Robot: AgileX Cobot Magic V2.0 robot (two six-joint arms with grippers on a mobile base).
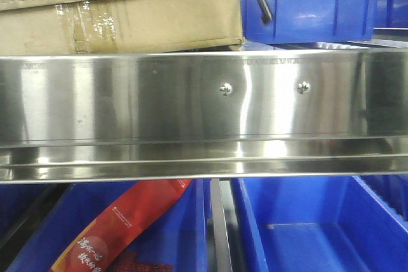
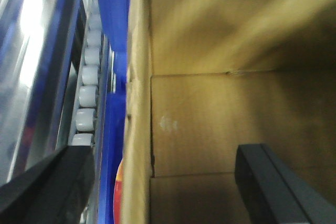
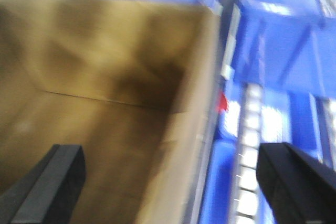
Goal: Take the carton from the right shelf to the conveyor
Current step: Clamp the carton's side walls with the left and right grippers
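— Brushed stainless steel fills the front view: the wide front rail of the right shelf, streaked with reflections and fixed with two round screw heads. What sits around it?

— Above the rail is the large tan corrugated cardboard carton. It is creased, with a serrated flap edge and a glossy tape strip on its side. A blue moulded plastic bin stands just beside it. Below the rail are lower blue bins, and one holds a red printed packet.

— And the left gripper?

— The left gripper is spread wide, its flat black fingers astride the carton's side wall. One finger is inside, over matte brown cardboard with flap seams. Beyond the outer finger are a blue plastic wall and a row of white cylindrical rollers. I cannot tell if either finger touches the cardboard.

— The right one?

— The right gripper is also spread, with the carton's opposite wall between its fingers. On the outer finger's side, close to that wall, are more white rollers and blue bins. That view is blurred, so contact is unclear.
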